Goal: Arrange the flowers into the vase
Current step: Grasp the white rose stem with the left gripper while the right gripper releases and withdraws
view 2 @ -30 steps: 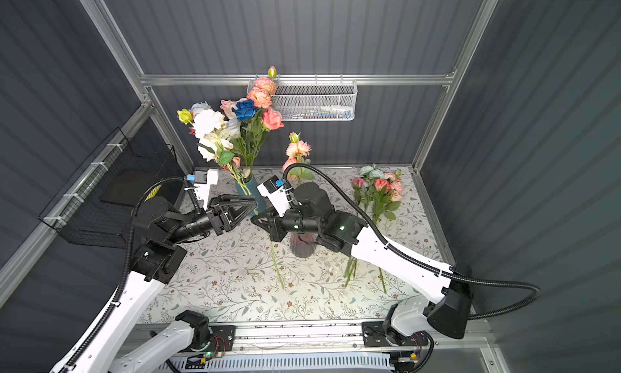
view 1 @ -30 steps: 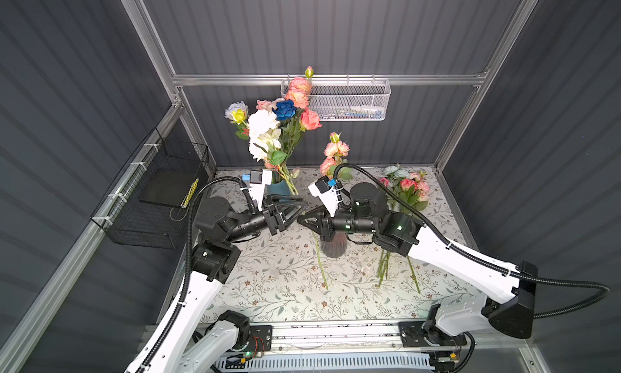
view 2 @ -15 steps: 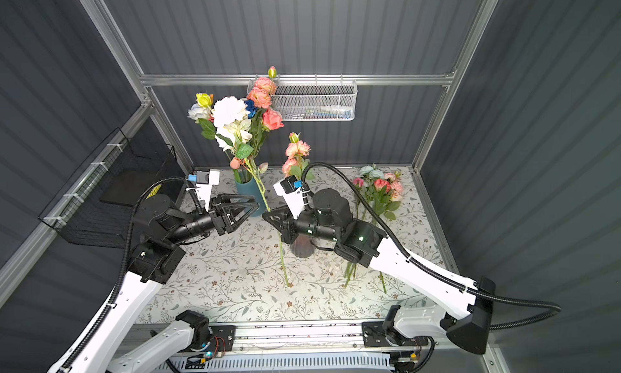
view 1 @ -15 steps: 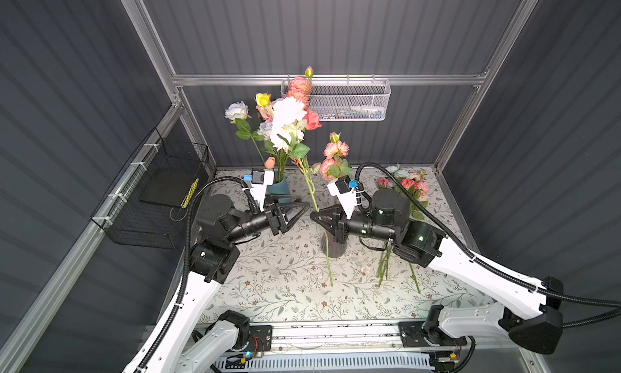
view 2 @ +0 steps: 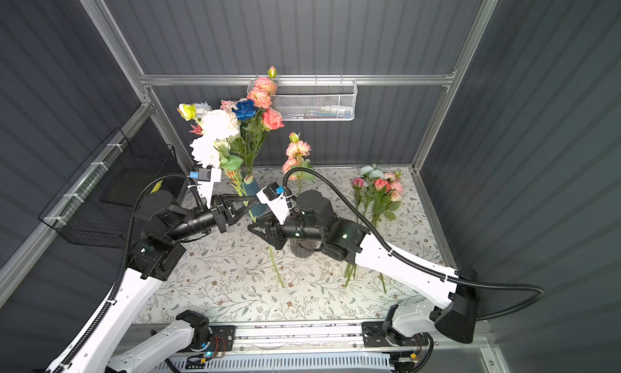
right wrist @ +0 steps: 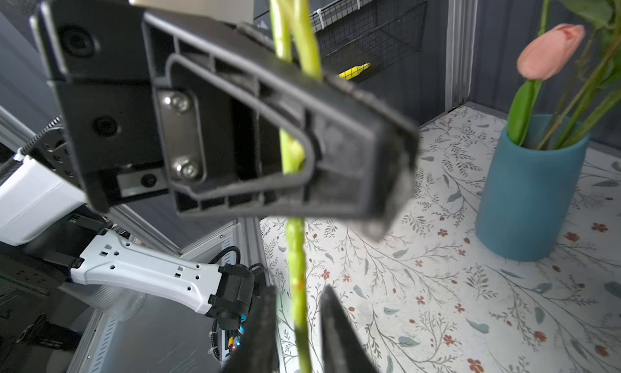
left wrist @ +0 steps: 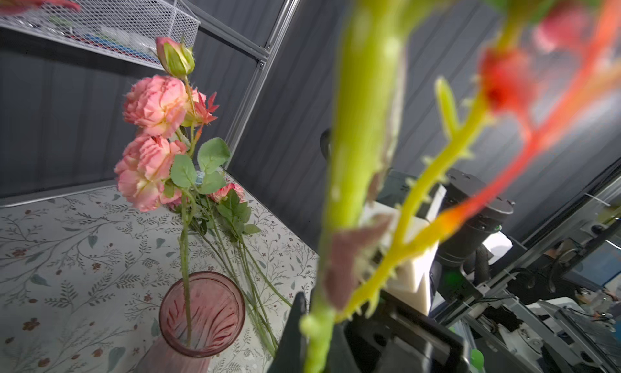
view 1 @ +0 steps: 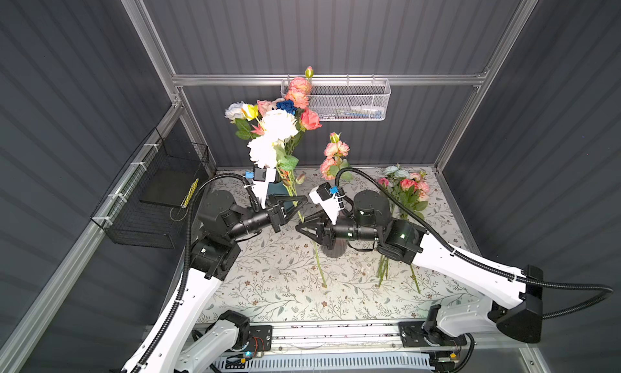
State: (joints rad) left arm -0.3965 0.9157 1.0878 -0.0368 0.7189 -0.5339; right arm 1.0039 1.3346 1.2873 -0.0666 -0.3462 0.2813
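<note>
I have the left end effector clenched on the green stem of a white-headed flower; that flower stands nearly upright in the air, close to the blue vase, with its lower end reaching down toward the patterned worktop; I cannot tell whether the tip touches; the right end effector sits just below the left one on the same stem, released, and the right wrist view shows its two fingers apart with the stem between them; the blue vase holds a bunch with pink and peach heads and one deep blue rose; the pink glass vase, partly under my right arm in both top views, holds one pink-headed stem; the remaining flowers lie loose on the worktop on the right side
</note>
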